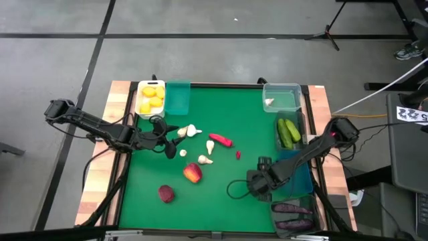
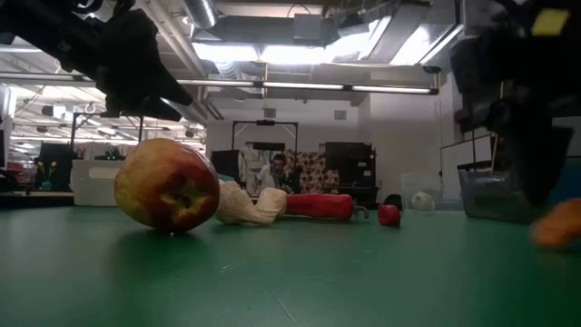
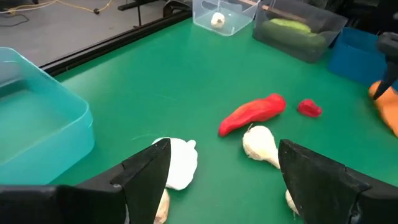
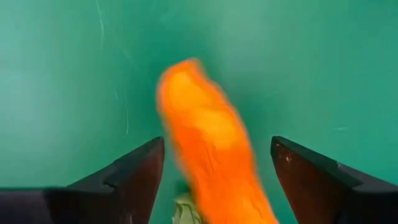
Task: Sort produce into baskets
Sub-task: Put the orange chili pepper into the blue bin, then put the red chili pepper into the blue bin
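My left gripper [image 1: 167,139] [image 3: 224,155] hangs open above the mat at centre left. White garlic bulbs [image 3: 177,163] [image 3: 261,146] and a red chili [image 3: 252,114] lie on the mat just beyond its fingers. My right gripper [image 1: 254,184] [image 4: 217,149] is open and points down over an orange carrot [image 4: 208,155]. The carrot lies between its fingers and touches neither; it also shows in the low view [image 2: 558,222]. A red-yellow apple [image 1: 192,173] and a dark red fruit [image 1: 166,193] rest on the mat.
At the far edge stand a white bin with lemons [image 1: 151,97], a teal bin [image 1: 178,98] and a clear bin holding a garlic bulb [image 1: 281,96]. On the right stand a dark bin with cucumbers [image 1: 289,132], a blue bin [image 1: 301,175] and a bin with eggplants [image 1: 294,215].
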Tool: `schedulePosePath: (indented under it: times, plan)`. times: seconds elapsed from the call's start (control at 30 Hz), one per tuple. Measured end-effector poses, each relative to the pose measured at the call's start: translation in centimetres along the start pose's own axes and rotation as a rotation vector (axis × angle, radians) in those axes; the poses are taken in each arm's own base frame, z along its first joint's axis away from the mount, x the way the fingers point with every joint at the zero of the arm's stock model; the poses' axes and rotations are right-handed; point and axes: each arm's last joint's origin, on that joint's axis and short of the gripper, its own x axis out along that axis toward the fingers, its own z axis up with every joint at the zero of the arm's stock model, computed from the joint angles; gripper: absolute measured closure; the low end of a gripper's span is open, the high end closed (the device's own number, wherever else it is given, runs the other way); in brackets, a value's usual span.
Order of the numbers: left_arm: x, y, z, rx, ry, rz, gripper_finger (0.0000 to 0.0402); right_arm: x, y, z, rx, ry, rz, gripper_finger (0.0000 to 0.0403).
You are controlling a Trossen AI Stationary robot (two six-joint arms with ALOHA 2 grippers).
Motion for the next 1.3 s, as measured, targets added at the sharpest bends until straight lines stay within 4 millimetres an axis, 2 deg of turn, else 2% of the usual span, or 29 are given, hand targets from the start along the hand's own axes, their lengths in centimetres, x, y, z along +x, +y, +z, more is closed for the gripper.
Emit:
schedulePosePath:
  times: [0.27,0.37,0.47,0.63,0.7,0.83,0.93,1.03,1.13,1.2,1.3]
  plan:
    - [0.0,0.1,-0.1,-0.001,0.009,0.008,0.0112,2.2,0.2,0.2,-0.050,0.064,-0.032,0.0110]
    - [0.0,0.1,-0.1,0.003,0.009,0.011,0.0112,2.4,0.3,0.3,-0.046,0.065,-0.037,0.0131]
    - [0.0,0.1,-0.2,0.006,0.015,0.016,0.0111,2.4,0.4,0.3,-0.026,0.062,-0.032,0.0186]
    - [0.0,0.2,-0.2,0.007,0.017,0.017,0.0112,1.6,0.6,1.1,-0.022,0.006,-0.075,0.0312]
    - [0.0,0.2,-0.2,0.007,0.017,0.017,0.0111,0.9,0.8,1.8,-0.020,-0.046,-0.104,0.0340]
    - [0.0,0.2,-0.2,0.006,0.017,0.017,0.0112,-1.5,1.0,2.8,-0.010,-0.082,-0.153,0.0340]
    - [0.0,0.2,-0.2,0.001,0.017,0.017,0.0111,-3.7,0.5,2.6,0.061,-0.043,-0.230,0.0340]
    - [0.0,0.2,-0.2,-0.001,0.017,0.017,0.0112,-6.3,-0.5,1.5,0.257,-0.006,-0.329,0.0320]
    - [0.0,0.2,-0.2,0.001,0.018,0.018,0.0112,-8.9,-1.6,-0.2,0.520,-0.002,-0.406,0.0281]
    - [0.0,0.2,-0.2,0.001,0.017,0.017,0.0112,-10.3,-2.0,-1.6,0.705,-0.024,-0.440,0.0269]
    - [0.0,0.2,-0.2,0.000,0.017,0.017,0.0111,-11.4,-1.9,-3.1,0.875,-0.098,-0.361,0.0268]
